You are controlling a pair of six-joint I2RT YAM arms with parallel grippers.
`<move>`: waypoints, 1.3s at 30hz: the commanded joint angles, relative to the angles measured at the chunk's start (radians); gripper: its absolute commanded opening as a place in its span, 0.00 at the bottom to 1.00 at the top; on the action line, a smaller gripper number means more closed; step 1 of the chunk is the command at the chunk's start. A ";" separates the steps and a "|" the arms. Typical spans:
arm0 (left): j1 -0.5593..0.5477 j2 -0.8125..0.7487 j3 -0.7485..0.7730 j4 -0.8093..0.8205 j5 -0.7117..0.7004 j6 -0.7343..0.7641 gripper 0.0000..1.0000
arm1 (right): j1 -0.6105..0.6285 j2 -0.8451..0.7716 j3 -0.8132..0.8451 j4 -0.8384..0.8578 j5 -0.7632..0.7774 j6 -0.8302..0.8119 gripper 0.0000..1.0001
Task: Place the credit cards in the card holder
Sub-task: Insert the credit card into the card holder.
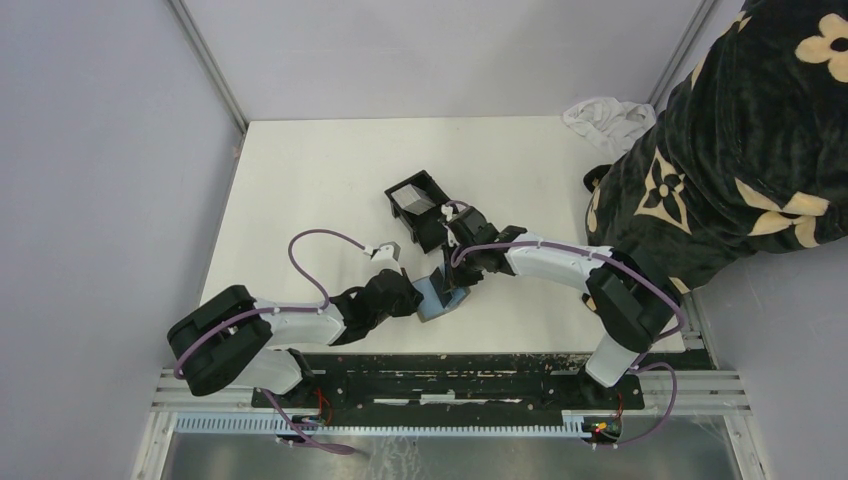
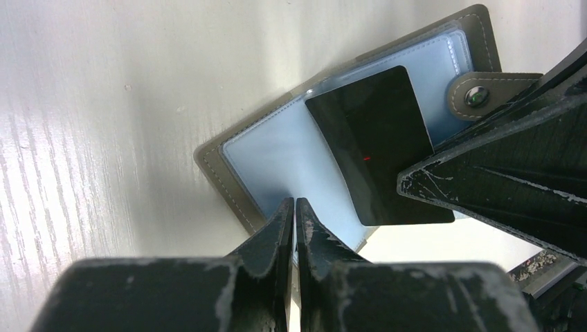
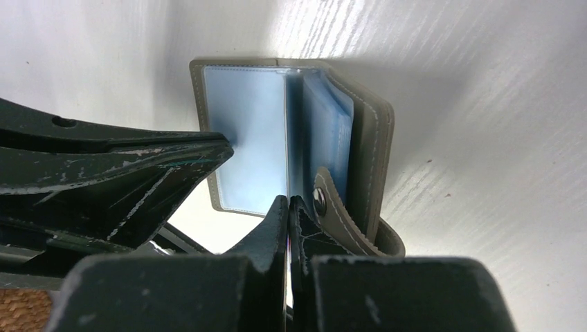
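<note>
Left fingers (image 2: 271, 238) stood nearly pressed together on the left edge of the card holder (image 2: 228, 149), apparently steadying it. Right fingers (image 3: 268, 232) were closed on a dark credit card (image 2: 370, 149), angled onto the clear sleeves (image 3: 246, 131), presumably for insertion. Holder lay open by the table's (image 1: 300, 180) near edge, mid-width.

A white cloth (image 1: 603, 117) lies on the table (image 1: 300, 180) — far right corner, beside a black flower-patterned garment (image 1: 740, 150).
</note>
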 commanded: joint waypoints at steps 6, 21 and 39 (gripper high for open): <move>-0.004 -0.005 -0.001 -0.096 -0.029 -0.011 0.11 | -0.047 -0.035 -0.081 0.087 -0.069 0.031 0.01; -0.004 -0.003 -0.005 -0.141 -0.052 -0.014 0.10 | -0.098 -0.005 -0.184 0.187 -0.120 0.044 0.01; -0.004 -0.027 -0.009 -0.213 -0.095 -0.013 0.10 | -0.115 0.077 -0.239 0.295 -0.177 0.054 0.01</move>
